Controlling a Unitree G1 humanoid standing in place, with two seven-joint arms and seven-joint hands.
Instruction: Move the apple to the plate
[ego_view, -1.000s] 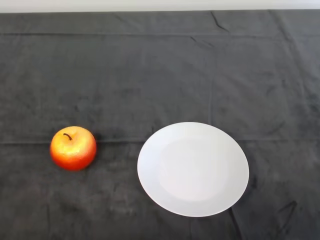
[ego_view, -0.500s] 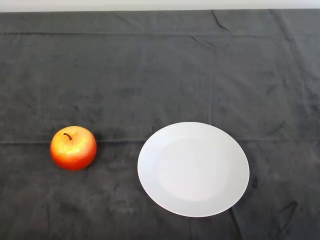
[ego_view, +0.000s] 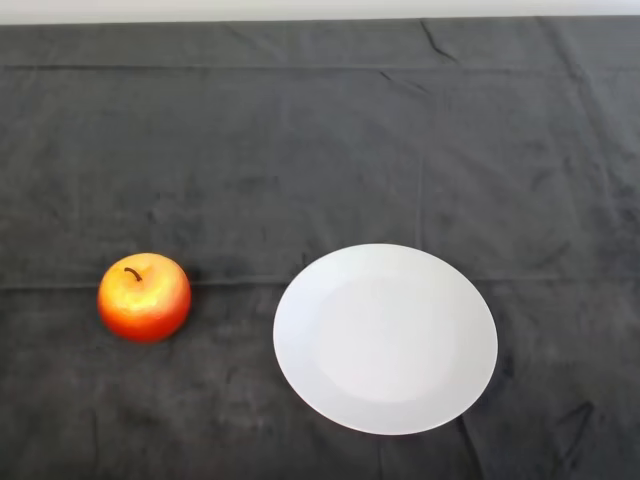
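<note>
A red and orange apple (ego_view: 144, 297) with a dark stem stands upright on the dark cloth at the left of the head view. A round white plate (ego_view: 385, 337) lies flat on the cloth to the right of the apple, with a gap of cloth between them. The plate holds nothing.
The dark cloth (ego_view: 320, 140) covers the whole table and has a few creases. The table's far edge (ego_view: 320, 20) runs along the top of the view.
</note>
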